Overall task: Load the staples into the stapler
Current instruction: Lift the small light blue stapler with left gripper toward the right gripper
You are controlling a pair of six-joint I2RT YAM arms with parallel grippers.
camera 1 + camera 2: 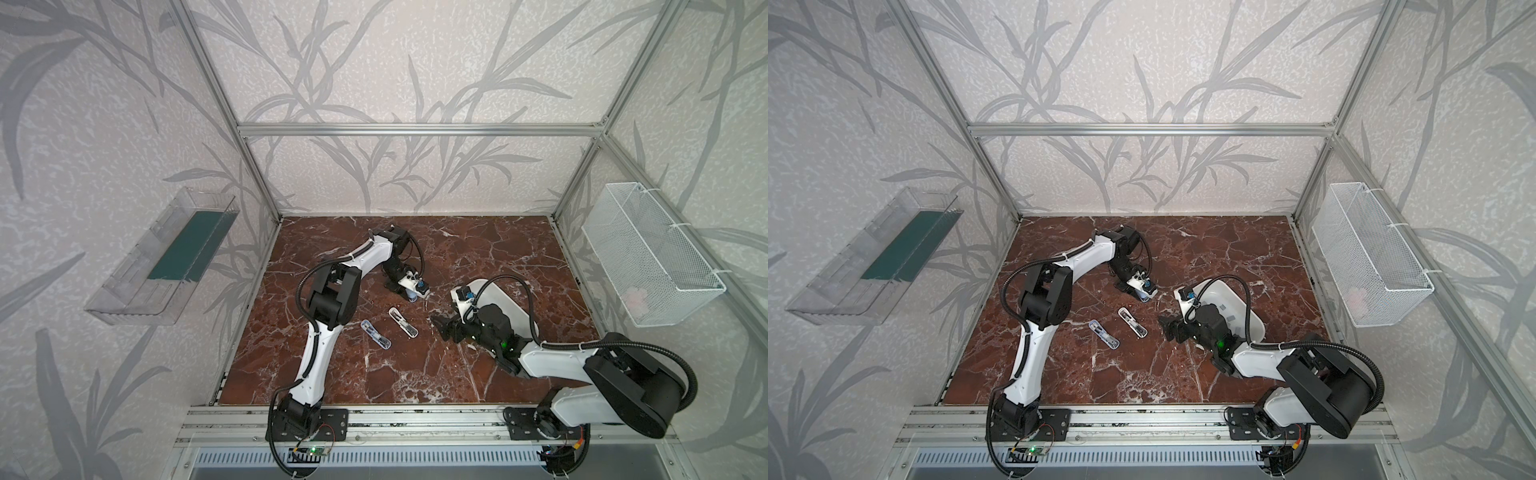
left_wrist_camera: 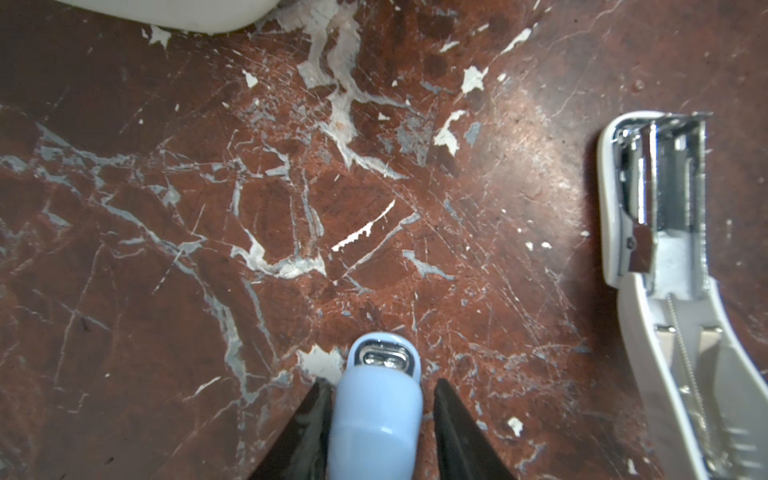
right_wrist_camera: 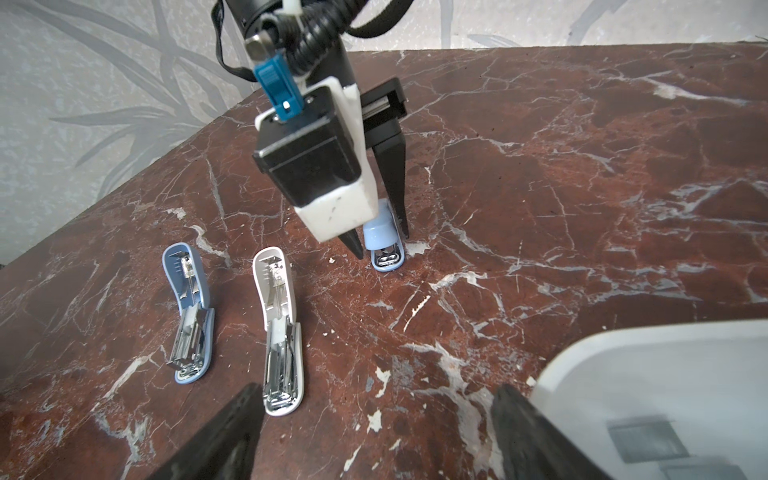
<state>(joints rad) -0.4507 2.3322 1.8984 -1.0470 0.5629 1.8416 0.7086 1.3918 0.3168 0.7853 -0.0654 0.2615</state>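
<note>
- Three staplers are seen on the marble table [image 3: 582, 145]. None is judged loaded.
- The blue stapler [image 3: 189, 316] and the white stapler [image 3: 280, 332] are laid open flat, side by side, with their chrome channels exposed. No staple strip can be made out in either.
- The light-blue stapler [image 3: 384, 239] is set apart from those two, under the left gripper [image 2: 382, 380]. Its base rests on the table with the anvil plate showing, and its upper part is raised between the fingers. Its channel is hidden.
- Left gripper: the jaws are narrow, astride that stapler's body. One finger is seen against it and a sliver of table shows between the other finger and it, so no firm clamp is read.
- Right gripper [image 3: 379, 388]: the jaws are wide and nothing is held. It hovers just beside the rim of the white tray [image 3: 623, 336].
- The staples [image 3: 644, 440] are seen as flat grey strips lying in the tray. None is picked up.
- Stage is judged early: the staplers are being opened. Left to do: a strip picked, seated in a channel, the lid closed.
- Writing: small moulded marks are seen inside the white stapler's lid, too small to be read. No brand or label is legible anywhere.
</note>
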